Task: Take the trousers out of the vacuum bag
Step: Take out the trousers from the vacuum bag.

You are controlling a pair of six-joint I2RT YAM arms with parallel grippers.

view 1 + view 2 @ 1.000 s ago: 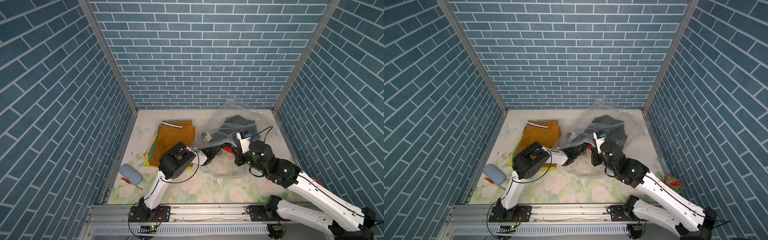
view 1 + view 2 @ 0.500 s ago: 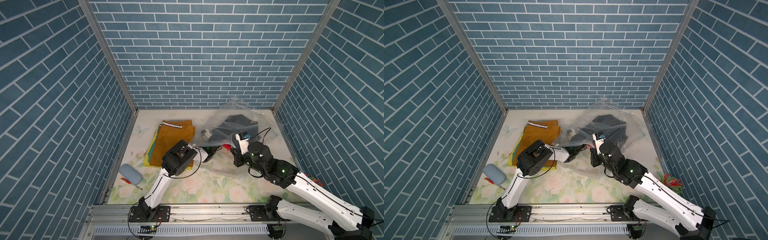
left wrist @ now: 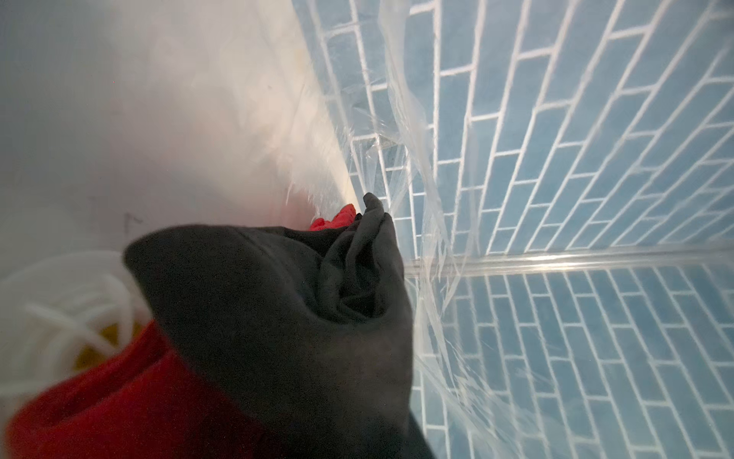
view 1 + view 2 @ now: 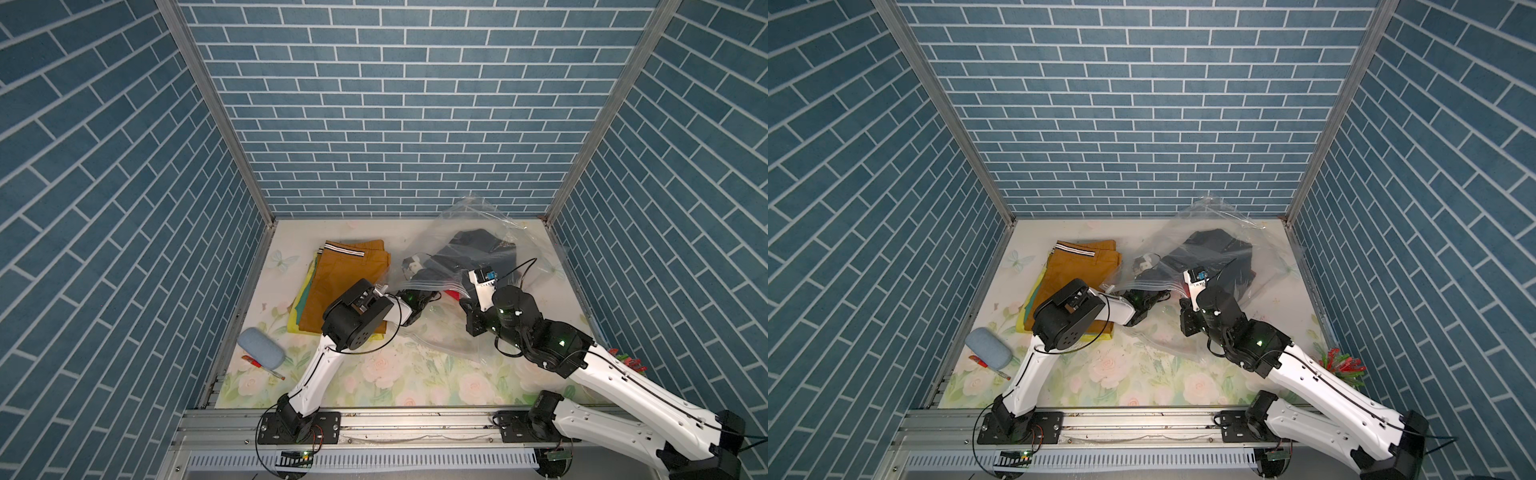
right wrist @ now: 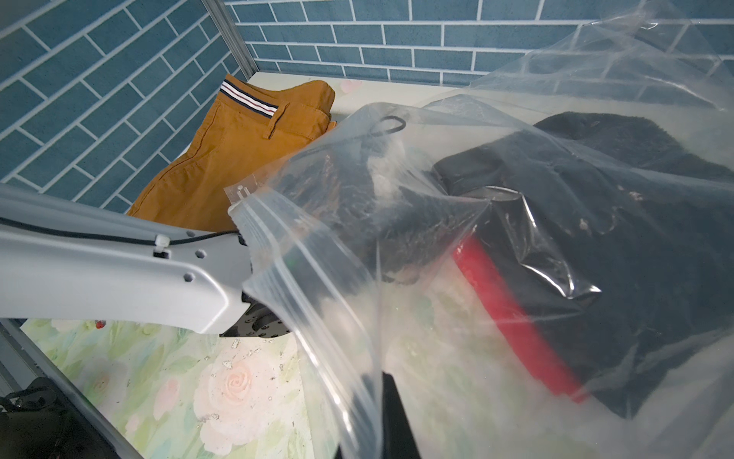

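Film of vacuum bag (image 5: 325, 302) shrouds black trousers (image 5: 615, 222) — mustard trousers (image 5: 238, 151) just beside.

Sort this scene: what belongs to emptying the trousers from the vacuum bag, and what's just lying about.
Job: vacuum bag; black trousers, red trousers inside it; mustard-brown trousers, already out.
Lying about: grey-blue case; red pen-like item beside it; red-green bundle by the right arm.

No legible text (labels neither)
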